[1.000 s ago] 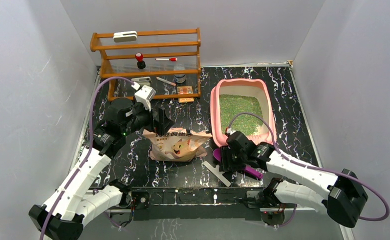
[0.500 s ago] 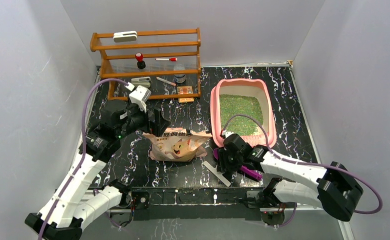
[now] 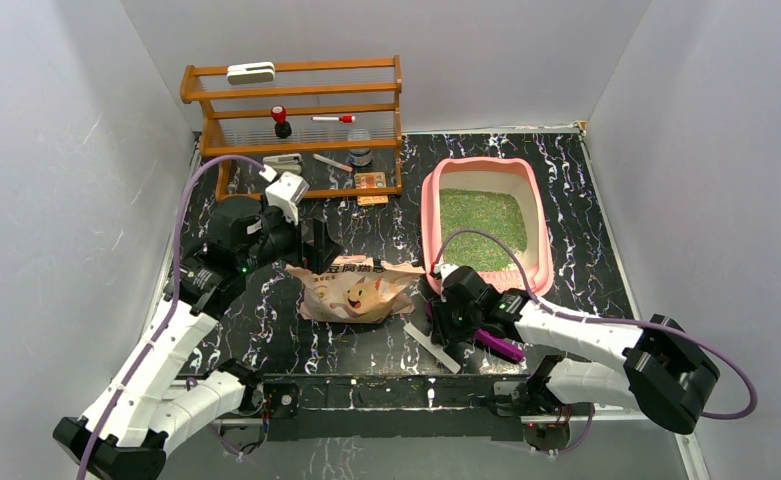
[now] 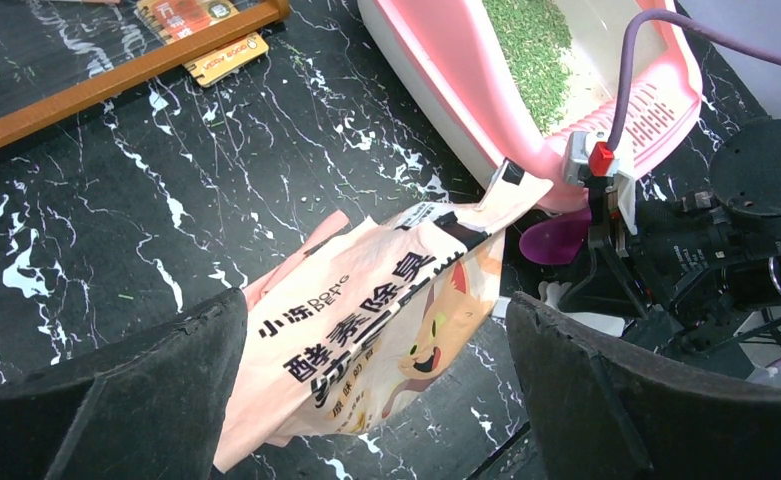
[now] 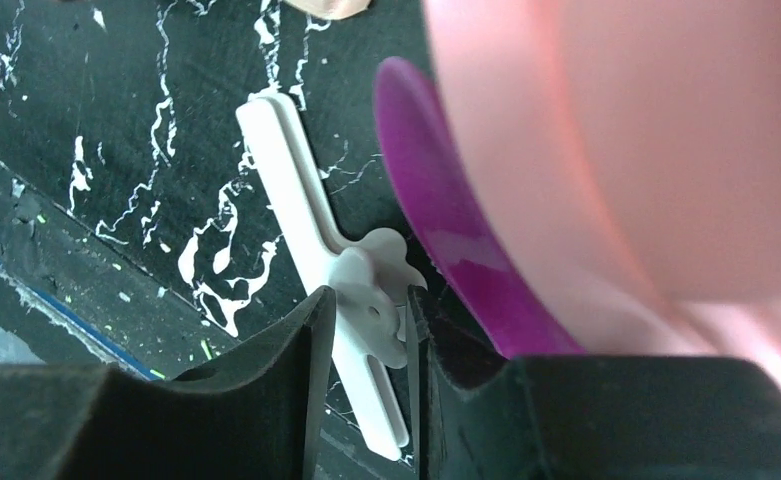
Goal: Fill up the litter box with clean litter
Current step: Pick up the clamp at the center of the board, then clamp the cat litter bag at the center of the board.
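Observation:
The pink litter box (image 3: pixel 430 205) stands at the right and holds a flat layer of green litter (image 3: pixel 481 225); both also show in the left wrist view, box (image 4: pixel 436 70) and litter (image 4: pixel 536 50). The beige cat-printed bag (image 3: pixel 361 290) lies on the table to its left. My left gripper (image 3: pixel 316 245) is wide open and empty above the bag (image 4: pixel 366 330). My right gripper (image 3: pixel 438 322) is low at the box's near left corner, its jaws closing on the head of a white clip (image 5: pixel 286 170) lying on the table. A purple scoop (image 5: pixel 446 220) lies right beside it.
A wooden shelf rack (image 3: pixel 296 110) with small items stands at the back left. The pink box wall (image 5: pixel 616 150) is close on the right gripper's right. The purple scoop handle (image 3: pixel 501 346) lies under the right arm. White walls enclose the table.
My right gripper has lowered a little and partly closed its jaws around the white clip. My left arm shifted slightly but stays open above the bag.

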`<state>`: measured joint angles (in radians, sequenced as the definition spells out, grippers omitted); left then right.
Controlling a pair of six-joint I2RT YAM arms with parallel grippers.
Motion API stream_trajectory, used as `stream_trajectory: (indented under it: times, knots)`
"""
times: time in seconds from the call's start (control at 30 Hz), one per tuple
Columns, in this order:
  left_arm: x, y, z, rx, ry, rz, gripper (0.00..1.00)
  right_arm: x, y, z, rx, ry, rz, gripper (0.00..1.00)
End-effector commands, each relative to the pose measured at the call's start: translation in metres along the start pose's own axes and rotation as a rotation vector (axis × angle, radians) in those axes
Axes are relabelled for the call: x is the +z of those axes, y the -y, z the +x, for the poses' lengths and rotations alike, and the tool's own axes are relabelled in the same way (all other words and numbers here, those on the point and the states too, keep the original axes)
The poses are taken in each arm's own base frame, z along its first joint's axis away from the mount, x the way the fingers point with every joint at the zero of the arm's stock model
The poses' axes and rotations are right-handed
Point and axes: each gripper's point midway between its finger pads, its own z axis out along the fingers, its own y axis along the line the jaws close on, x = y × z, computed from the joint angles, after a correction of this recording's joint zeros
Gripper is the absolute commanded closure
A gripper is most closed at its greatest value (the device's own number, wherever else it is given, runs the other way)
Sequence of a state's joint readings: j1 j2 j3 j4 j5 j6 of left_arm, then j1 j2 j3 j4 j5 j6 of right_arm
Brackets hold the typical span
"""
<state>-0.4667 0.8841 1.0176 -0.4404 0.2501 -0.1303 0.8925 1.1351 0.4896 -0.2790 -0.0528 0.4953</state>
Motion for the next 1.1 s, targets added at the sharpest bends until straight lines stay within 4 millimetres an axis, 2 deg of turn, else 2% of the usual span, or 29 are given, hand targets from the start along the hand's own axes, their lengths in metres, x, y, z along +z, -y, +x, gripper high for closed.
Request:
stream_trajectory:
  times: [0.0, 0.13, 0.27, 0.37, 0.53, 0.73, 0.93, 1.07]
  knots:
    - [-0.014, 0.004, -0.006, 0.014, 0.020, 0.007, 0.02, 0.002, -0.014, -0.013, -0.055, 0.025, -0.063, 0.60]
    - [-0.016, 0.003, -0.004, 0.015, 0.016, -0.005, 0.02, 0.001, -0.018, -0.014, -0.074, 0.026, -0.085, 0.72]
    - [-0.013, 0.002, -0.002, 0.011, 0.005, -0.005, 0.02, -0.009, -0.028, -0.018, -0.112, 0.046, -0.144, 0.92]
    - [-0.010, 0.002, 0.000, -0.001, -0.008, -0.004, 0.02, -0.017, -0.040, -0.016, -0.144, 0.049, -0.218, 1.00]
    - [-0.005, 0.002, 0.002, -0.033, -0.018, -0.002, 0.02, -0.030, -0.058, -0.012, -0.163, 0.011, -0.313, 1.00]
    - [0.000, 0.005, -0.006, -0.124, -0.008, -0.007, 0.02, -0.058, -0.083, -0.024, -0.197, 0.057, -0.426, 1.00]
    - [0.005, 0.011, -0.025, -0.221, 0.016, 0.004, 0.02, -0.092, -0.106, -0.057, -0.267, 0.200, -0.495, 1.00]
    - [0.007, 0.003, -0.035, -0.338, 0.048, -0.066, 0.02, -0.119, -0.118, -0.090, -0.300, 0.349, -0.499, 1.00]
